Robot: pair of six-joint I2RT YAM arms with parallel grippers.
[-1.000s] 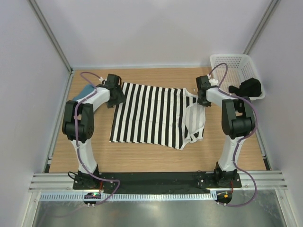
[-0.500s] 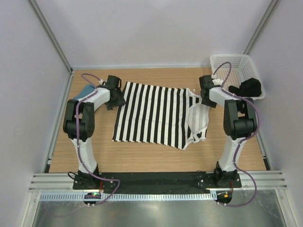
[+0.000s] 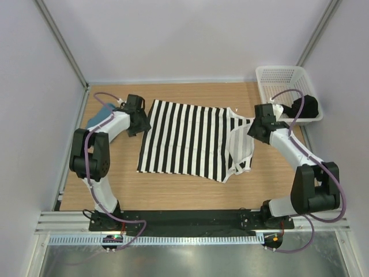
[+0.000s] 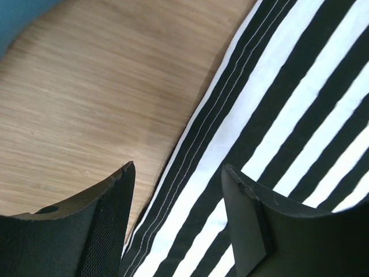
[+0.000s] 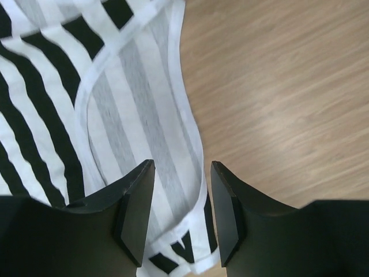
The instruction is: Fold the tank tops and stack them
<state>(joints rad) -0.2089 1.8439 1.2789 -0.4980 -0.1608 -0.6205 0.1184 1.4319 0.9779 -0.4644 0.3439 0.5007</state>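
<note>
The black and white striped tank top (image 3: 190,138) lies spread flat on the wooden table, its straps to the right. My left gripper (image 3: 144,122) hovers open over the top's left hem (image 4: 277,86) with nothing between its fingers. My right gripper (image 3: 252,130) stands open above the white-edged straps (image 5: 132,98), and the cloth lies loose beneath it. The teal-blue tank top (image 3: 102,111) is a small bundle at the far left, mostly hidden behind my left arm; a corner of it shows in the left wrist view (image 4: 17,11).
A white mesh basket (image 3: 271,72) stands at the back right corner with a black cloth item (image 3: 304,107) in it. Bare wood (image 3: 173,193) stretches along the near side of the table. White walls close in left, right and back.
My right gripper has opened, let go of the strap and risen. The striped top has settled flat. The left gripper has barely moved.
</note>
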